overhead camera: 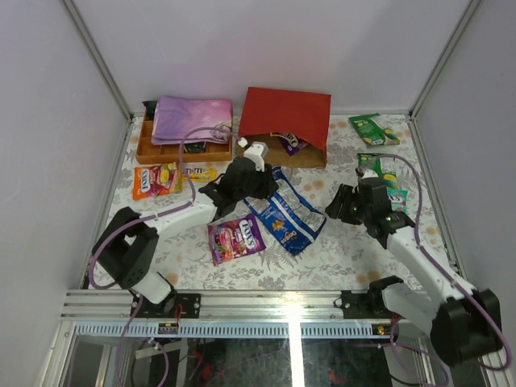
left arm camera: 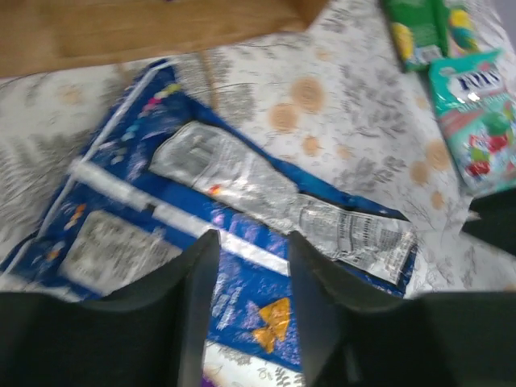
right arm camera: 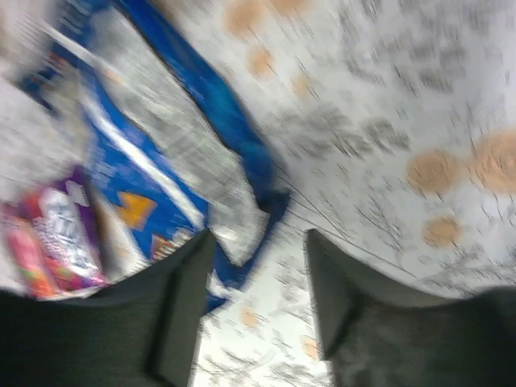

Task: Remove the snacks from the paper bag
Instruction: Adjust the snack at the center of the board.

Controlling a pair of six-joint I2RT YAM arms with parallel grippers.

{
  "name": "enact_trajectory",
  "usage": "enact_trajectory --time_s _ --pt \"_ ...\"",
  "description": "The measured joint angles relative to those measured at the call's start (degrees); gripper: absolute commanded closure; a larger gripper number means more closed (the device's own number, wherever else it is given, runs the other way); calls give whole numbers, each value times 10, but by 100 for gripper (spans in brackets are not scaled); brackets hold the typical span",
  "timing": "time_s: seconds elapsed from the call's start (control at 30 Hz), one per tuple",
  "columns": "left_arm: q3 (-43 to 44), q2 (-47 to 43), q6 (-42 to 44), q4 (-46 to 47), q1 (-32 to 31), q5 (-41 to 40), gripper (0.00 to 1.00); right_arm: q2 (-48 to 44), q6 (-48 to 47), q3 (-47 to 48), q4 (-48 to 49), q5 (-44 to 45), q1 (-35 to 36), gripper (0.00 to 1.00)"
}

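Note:
The red paper bag [overhead camera: 286, 119] lies on its side at the back, its brown opening facing me, with a purple packet [overhead camera: 290, 143] inside the mouth. A long blue chip bag [overhead camera: 286, 214] lies on the table in front of it. A magenta candy packet [overhead camera: 235, 239] lies beside it to the left. My left gripper [overhead camera: 268, 189] is open and empty, low over the chip bag [left arm camera: 242, 218]. My right gripper [overhead camera: 335, 205] is open and empty just right of the chip bag's end [right arm camera: 161, 161].
A wooden box [overhead camera: 149, 149] with purple cloth [overhead camera: 192, 119] stands at the back left. Orange and yellow packs [overhead camera: 157, 179] lie in front of it. Green packets [overhead camera: 373, 129] and a teal one [overhead camera: 395, 196] lie at the right, also in the left wrist view [left arm camera: 480, 121].

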Motion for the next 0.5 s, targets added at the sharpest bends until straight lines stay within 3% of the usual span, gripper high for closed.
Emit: enact_trajectory --time_s 0.13,0.23,0.37,0.5 --pt "18 47 -5 45 -9 67 84 -46 5 36 60 -6 28 98" --pt "34 87 -10 71 -8 106 99 34 33 48 165 -70 43 100" --pt "69 149 -20 90 -6 136 100 166 88 2 284 -144 54 100" --pt "96 213 -37 103 0 140 100 238 130 -66 337 -186 56 100"
